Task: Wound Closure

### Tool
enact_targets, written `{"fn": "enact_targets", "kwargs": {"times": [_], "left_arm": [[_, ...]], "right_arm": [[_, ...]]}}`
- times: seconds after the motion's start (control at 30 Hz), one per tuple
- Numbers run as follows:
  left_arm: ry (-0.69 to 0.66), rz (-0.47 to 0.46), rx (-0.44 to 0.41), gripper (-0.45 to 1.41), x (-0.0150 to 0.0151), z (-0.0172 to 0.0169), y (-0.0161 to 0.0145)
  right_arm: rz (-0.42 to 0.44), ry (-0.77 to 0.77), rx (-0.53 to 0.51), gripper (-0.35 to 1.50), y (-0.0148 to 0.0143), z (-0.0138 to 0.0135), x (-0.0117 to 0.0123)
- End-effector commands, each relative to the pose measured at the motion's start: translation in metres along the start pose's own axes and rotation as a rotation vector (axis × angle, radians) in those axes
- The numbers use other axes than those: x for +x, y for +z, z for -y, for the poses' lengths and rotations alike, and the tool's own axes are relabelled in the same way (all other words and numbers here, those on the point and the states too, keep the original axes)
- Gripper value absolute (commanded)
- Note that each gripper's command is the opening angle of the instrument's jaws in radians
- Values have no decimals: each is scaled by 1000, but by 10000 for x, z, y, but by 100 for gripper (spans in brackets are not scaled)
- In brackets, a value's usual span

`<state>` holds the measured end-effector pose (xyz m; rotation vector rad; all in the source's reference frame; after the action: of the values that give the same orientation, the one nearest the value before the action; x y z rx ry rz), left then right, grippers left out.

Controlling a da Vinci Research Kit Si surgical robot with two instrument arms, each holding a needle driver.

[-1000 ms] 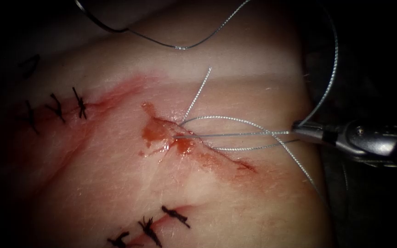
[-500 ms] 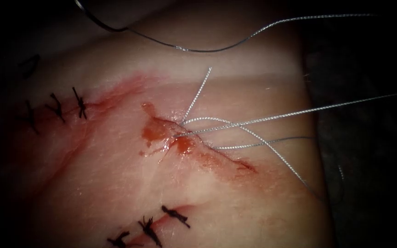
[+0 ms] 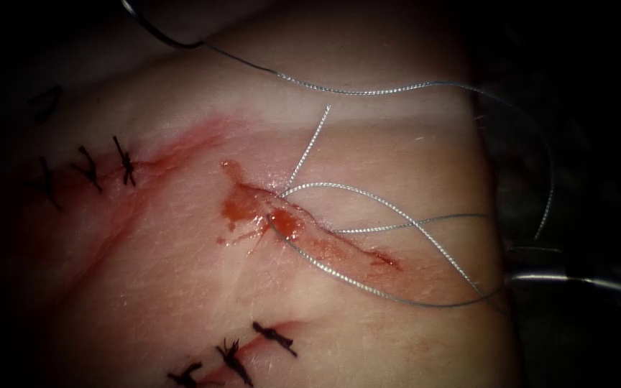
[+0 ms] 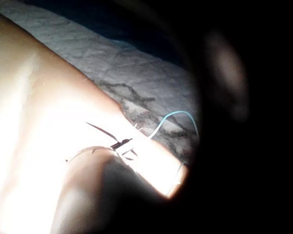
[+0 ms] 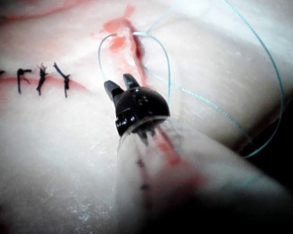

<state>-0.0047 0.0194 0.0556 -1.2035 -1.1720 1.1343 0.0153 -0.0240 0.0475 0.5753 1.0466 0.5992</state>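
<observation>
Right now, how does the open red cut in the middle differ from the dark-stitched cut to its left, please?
The middle cut gapes, wet with red fluid; the left cut is shut. From the middle cut loops silvery thread; three black stitches cross the left cut. Both lie in one pale tissue. The right tool, jaws open, holds nothing; the curved needle is not in the tissue.

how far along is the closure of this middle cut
Done: silvery braided thread passes through the red-stained cut in the pale tissue. In hand: right tool open, empty; curved dark needle lies free above the cut. Remaining: loose loops untied, cut unclosed.
</observation>
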Motion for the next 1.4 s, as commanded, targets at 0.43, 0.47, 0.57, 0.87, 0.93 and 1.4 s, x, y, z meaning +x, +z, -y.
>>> {"fn": "enact_targets", "kwargs": {"times": [0.43,0.47,0.57,0.87,0.93,1.4], "left_arm": [[3,-5,2,-45,-1,7,8],[3,-5,2,-45,-2,7,8],[4,-6,3,-45,-2,8,9],[5,-6,3,-45,-3,9,9],[5,-6,3,-45,-3,9,9],[5,-6,3,-45,-3,9,9]], "right_arm": [[87,-40,-305,74,159,-9,40],[98,-41,-309,74,161,-8,39],[121,-50,-318,96,163,-7,29],[248,-70,-330,91,173,-6,0],[281,-68,-344,61,177,-8,-1],[321,-105,-375,-35,148,-9,0]]}}
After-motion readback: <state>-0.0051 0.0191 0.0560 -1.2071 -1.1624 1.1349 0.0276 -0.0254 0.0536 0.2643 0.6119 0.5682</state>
